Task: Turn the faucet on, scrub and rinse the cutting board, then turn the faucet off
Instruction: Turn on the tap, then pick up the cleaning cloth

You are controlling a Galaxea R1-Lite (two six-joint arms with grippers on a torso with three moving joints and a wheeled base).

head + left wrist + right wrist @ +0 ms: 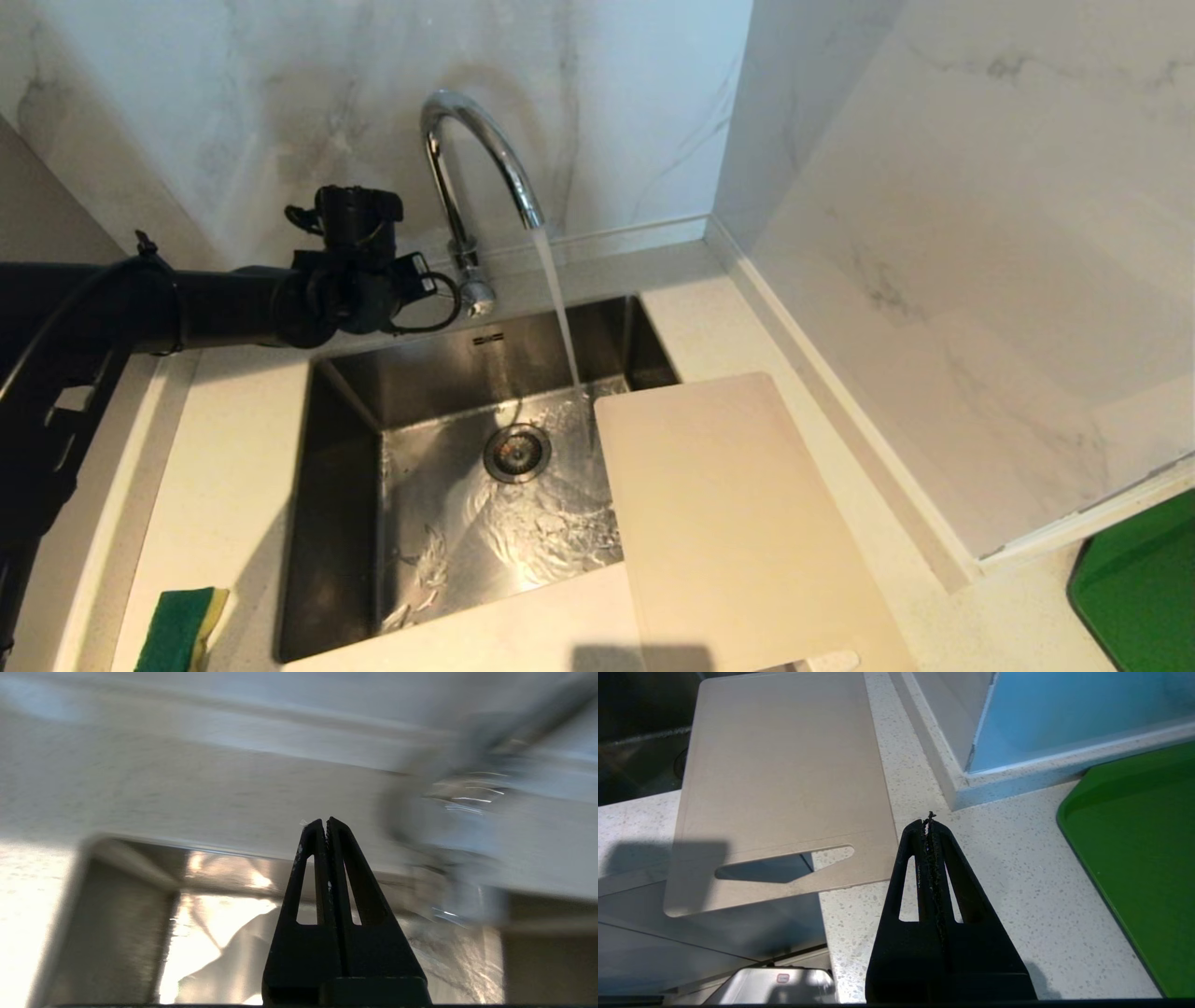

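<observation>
Head view: the faucet is at top centre and water runs from the spout into the sink. The left gripper is at centre-left, just beside the lever knob; contact I cannot confirm. The board lies at lower right, its long axis from upper left to lower right, one corner over the sink, the slot end jutting past the counter's front edge. It is well apart from the left gripper. The sponge is at the bottom left corner, on the left arm's side.

Left wrist view: fingers are pressed together, holding nothing. The faucet base is a blur at right.

Right wrist view: the right gripper is also closed and empty, just beside the board's slot end. In my judgement the right arm is nearer to the board, and the left arm nearer to the sponge.
</observation>
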